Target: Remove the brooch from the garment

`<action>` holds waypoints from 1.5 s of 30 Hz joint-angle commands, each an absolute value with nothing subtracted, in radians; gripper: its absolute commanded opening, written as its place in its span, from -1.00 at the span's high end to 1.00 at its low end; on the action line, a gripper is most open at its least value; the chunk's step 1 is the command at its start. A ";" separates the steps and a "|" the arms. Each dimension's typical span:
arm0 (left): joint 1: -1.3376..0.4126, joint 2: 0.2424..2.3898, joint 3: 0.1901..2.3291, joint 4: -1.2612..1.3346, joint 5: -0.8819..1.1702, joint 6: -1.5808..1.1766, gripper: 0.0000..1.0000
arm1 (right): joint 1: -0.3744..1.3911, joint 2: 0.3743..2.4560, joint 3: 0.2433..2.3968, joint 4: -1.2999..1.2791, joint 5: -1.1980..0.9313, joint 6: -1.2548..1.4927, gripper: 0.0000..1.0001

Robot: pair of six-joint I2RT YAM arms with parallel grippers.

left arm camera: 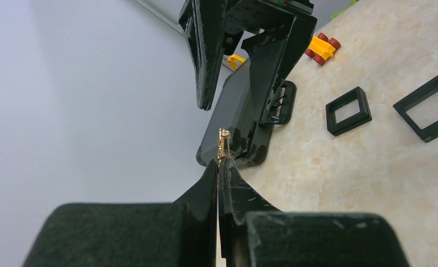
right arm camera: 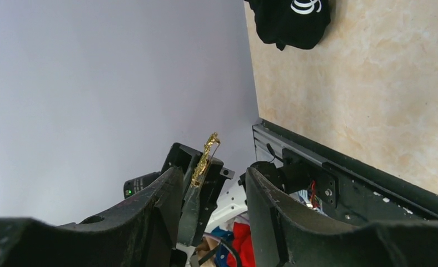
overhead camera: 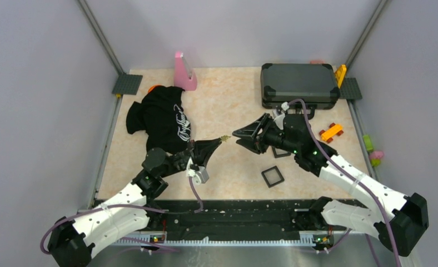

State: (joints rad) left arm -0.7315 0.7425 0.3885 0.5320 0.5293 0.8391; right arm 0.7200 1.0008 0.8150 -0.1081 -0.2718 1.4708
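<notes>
The black garment (overhead camera: 164,118) with white script lies crumpled at the left of the table; its edge also shows in the right wrist view (right arm camera: 292,19). My left gripper (overhead camera: 219,142) is shut on the tiny gold brooch (overhead camera: 224,137), which sticks out past the fingertips above the table's middle. The brooch shows in the left wrist view (left arm camera: 223,142) and in the right wrist view (right arm camera: 204,158). My right gripper (overhead camera: 240,136) is open, facing the left one, its tips just right of the brooch and apart from it.
A dark grey hard case (overhead camera: 299,83) stands at the back right. Two small black square frames (overhead camera: 272,176) (left arm camera: 348,110) lie near the right arm. An orange toy car (overhead camera: 331,132), a pink stand (overhead camera: 183,72) and grey corner plates (overhead camera: 127,84) are around.
</notes>
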 commanded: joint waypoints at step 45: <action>-0.743 0.641 0.386 0.558 0.562 0.285 -0.49 | 0.758 1.081 0.784 0.332 -0.544 0.923 1.00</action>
